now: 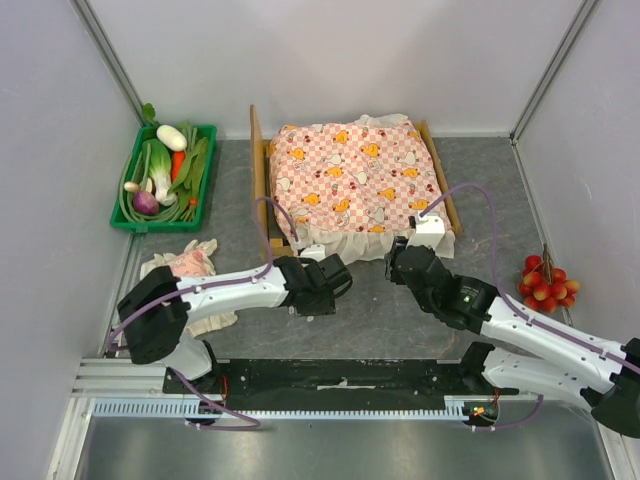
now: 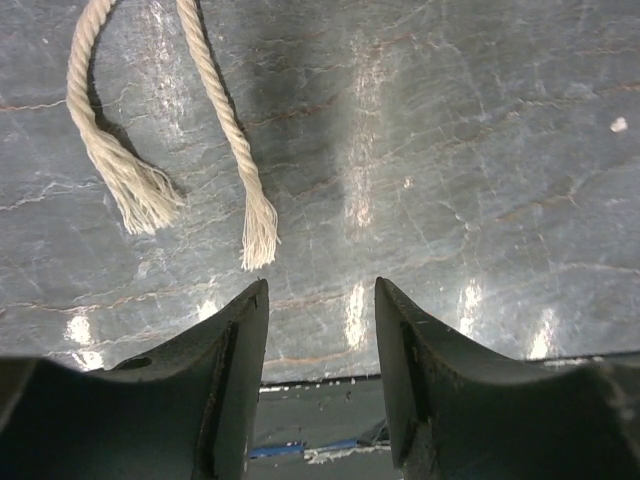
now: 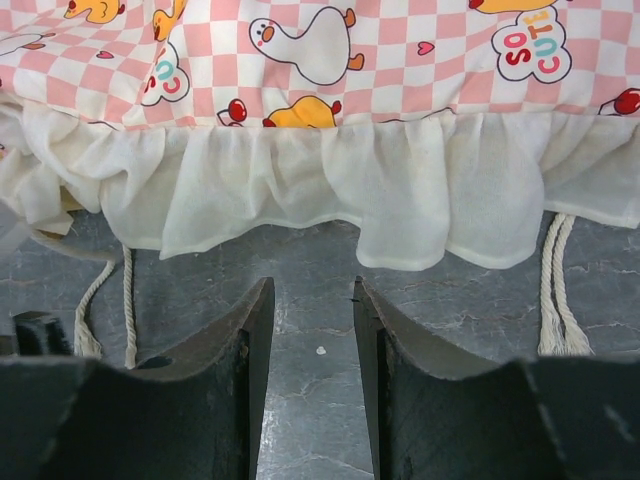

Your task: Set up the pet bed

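Pet bed (image 1: pixel 257 170): light-wood frame, tall curved headboard at its left end, low rail at its right, standing at the far middle of the grey surface (image 1: pixel 370 310).

Top view: long axis runs left to right, across both arms. A pink-checked mattress (image 1: pixel 355 175) fills the frame, and its cream frill (image 1: pixel 345 240) spills over the near side. The bed lies beyond both arms. Nearer of the 2 is the right gripper (image 1: pixel 398 252), at the near frill; the left gripper (image 1: pixel 335 278) sits just off the near-left corner. A small pink pillow (image 1: pixel 190 262) lies well apart, on the left.

Left wrist view: left gripper (image 2: pixel 320 290), jaws partly apart, nothing between them. 2 frayed cord ends (image 2: pixel 258 225) lie on the surface ahead. Bed out of view.

Right wrist view: right gripper (image 3: pixel 310 290), jaws narrowly apart, empty, aimed square at the frill (image 3: pixel 300 200). Frame hidden beneath the fabric.

Judgement: the pillow probably remains to be placed.
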